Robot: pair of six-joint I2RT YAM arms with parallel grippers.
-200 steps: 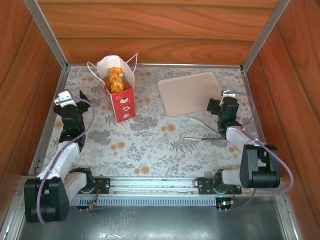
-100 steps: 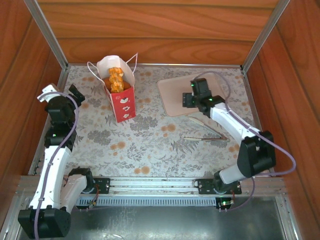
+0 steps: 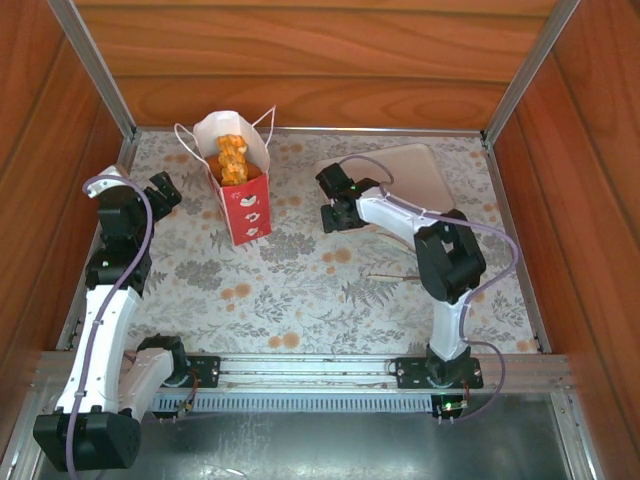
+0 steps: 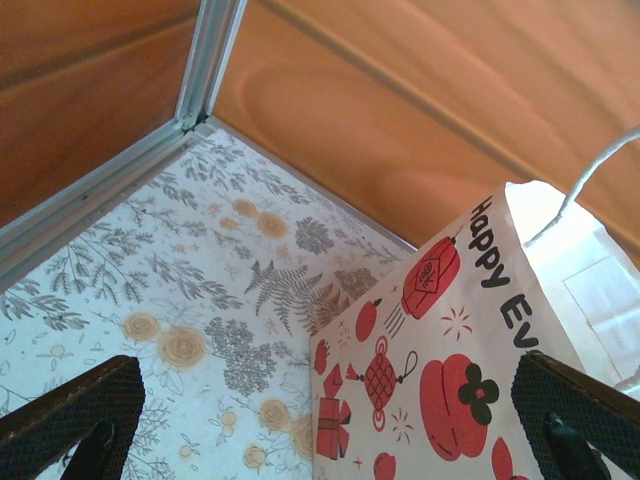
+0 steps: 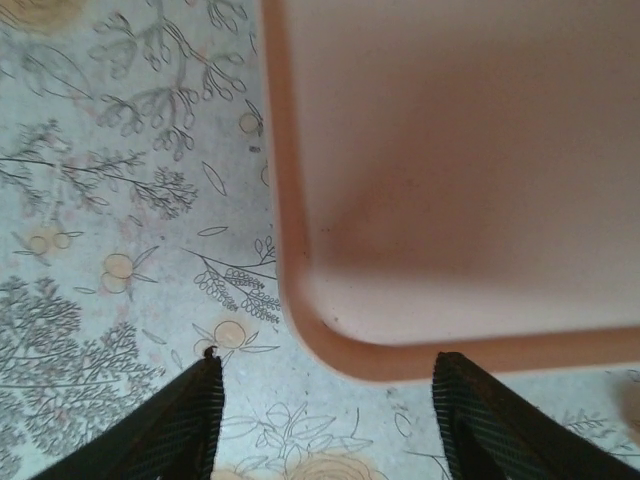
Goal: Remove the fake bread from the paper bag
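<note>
Swinging left, R end effector (image 3: 330,200) now over tray (image 3: 415,170) corner.

Left arm stretches forward from its base, wrist turned inward, left tool (image 3: 160,190) with its fingers (image 4: 70,420) spread wide, gripping nothing. Right arm bends sharply at the elbow and reaches leftward, right tool (image 3: 330,200) pointing down, jaws parted and empty.

Paper bag (image 3: 243,205): tall, narrow, upright, mouth open, at 10 o'clock on floral table (image 3: 300,290). White top, red lower band with white marks. Thin white cord handles (image 3: 184,138) splay sideways. Left wrist view: white side, red lantern prints, black lettering.

Fake bread (image 3: 232,158): golden-orange knobbly pieces stacked inside bag, visible through mouth.
</note>
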